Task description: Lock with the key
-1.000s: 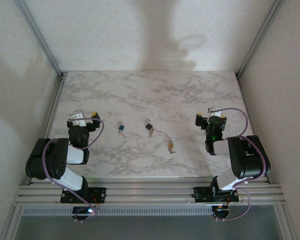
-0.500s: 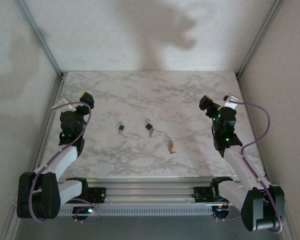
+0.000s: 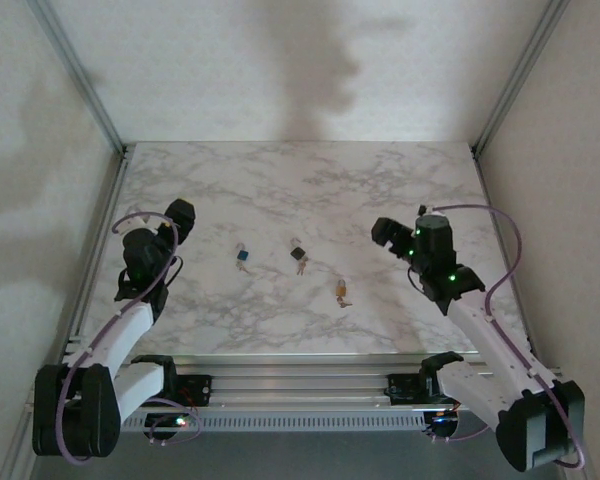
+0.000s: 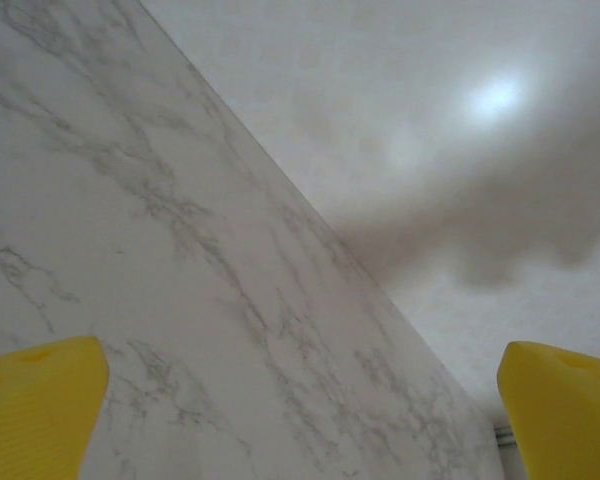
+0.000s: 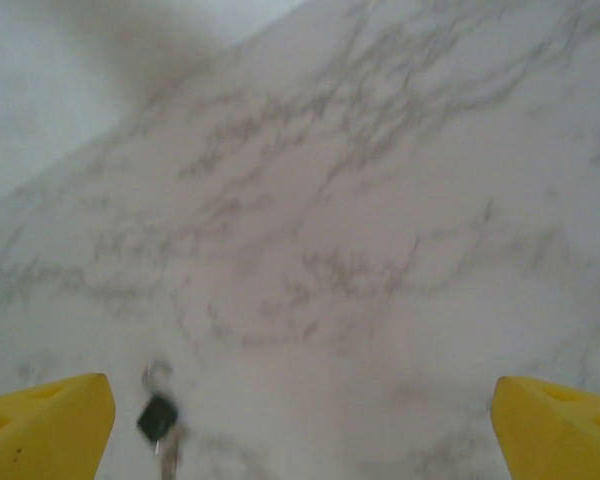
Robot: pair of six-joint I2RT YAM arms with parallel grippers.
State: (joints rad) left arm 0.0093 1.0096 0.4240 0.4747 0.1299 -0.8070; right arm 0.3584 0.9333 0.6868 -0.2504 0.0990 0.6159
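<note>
- The right gripper [image 3: 390, 233] has its jaws wide and empty; the black padlock [image 5: 158, 418] sits off-centre, near one yellow fingertip [image 5: 42, 420], so a straight descent could knock it aside.
- The left gripper [image 3: 176, 220] is also wide and empty, well left of the black padlock and not aimed at it; it may not steady the body in time.
- The key [image 3: 302, 267] just beside the black padlock is tiny and flat on the table [image 3: 310, 180]; fingertips may skid over it.
- A blue padlock [image 3: 242, 254] left of it and a gold padlock [image 3: 341, 290] to its near right invite grabbing the wrong one; which one the task means I cannot tell.
</note>
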